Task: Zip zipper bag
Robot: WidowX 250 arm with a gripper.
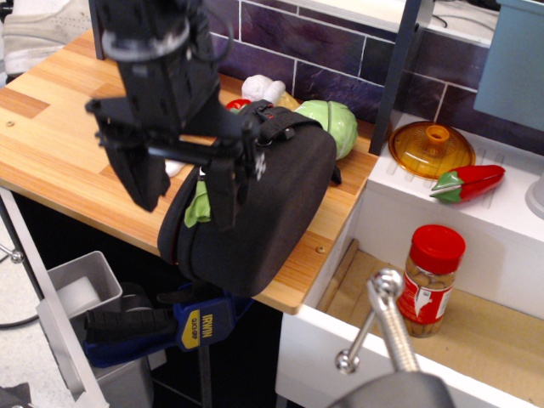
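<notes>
The zipper bag (272, 212) is a large black boxy case lying at the front edge of the wooden counter, its lower corner overhanging. Its lime-green pull tab (197, 206) shows on the left side, partly behind a finger. My gripper (183, 189) hangs over the bag's left end, open, with one finger (146, 178) left of the bag and the other finger (223, 191) in front of the zipper edge. It holds nothing. The strap and clips (276, 126) lie on the bag's top.
Toy foods sit behind the bag: a green cabbage (331, 126) and a white item (262, 87). An orange lid (431, 146) and red pepper (466, 181) lie on the white sink unit. A red-capped jar (430, 280) stands in the open drawer. A blue clamp (161, 323) grips the counter edge.
</notes>
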